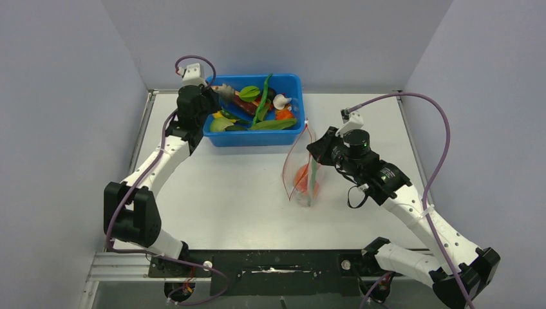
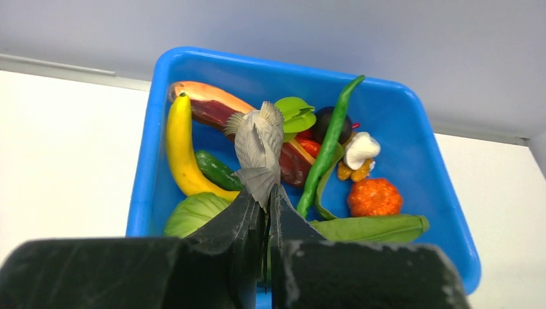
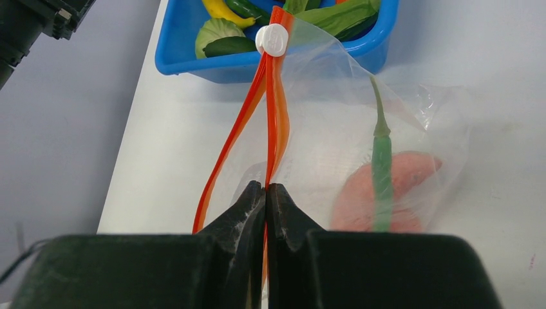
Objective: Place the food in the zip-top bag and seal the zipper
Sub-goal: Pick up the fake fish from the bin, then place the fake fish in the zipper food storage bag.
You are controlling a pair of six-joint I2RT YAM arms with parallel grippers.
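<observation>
Two pinches noted. Left gripper (image 2: 267, 193) clamps the grey fish (image 2: 257, 145) by its tail above the blue tub (image 2: 412, 103). Right gripper (image 3: 265, 190) squeezes the zipper (image 3: 278, 122) of the zip-top bag (image 3: 335, 84), at the tub's 5 o'clock, holding a green pod (image 3: 381, 161) and an orange-red slice (image 3: 399, 187).

Blue tub (image 2: 412, 129); grey fish (image 2: 257, 145); yellow banana (image 2: 177, 145); green pod (image 2: 331, 138); clear zip-top bag (image 3: 335, 96); red-orange zipper (image 3: 278, 109), white slider (image 3: 272, 38); white bench (image 2: 64, 141).
</observation>
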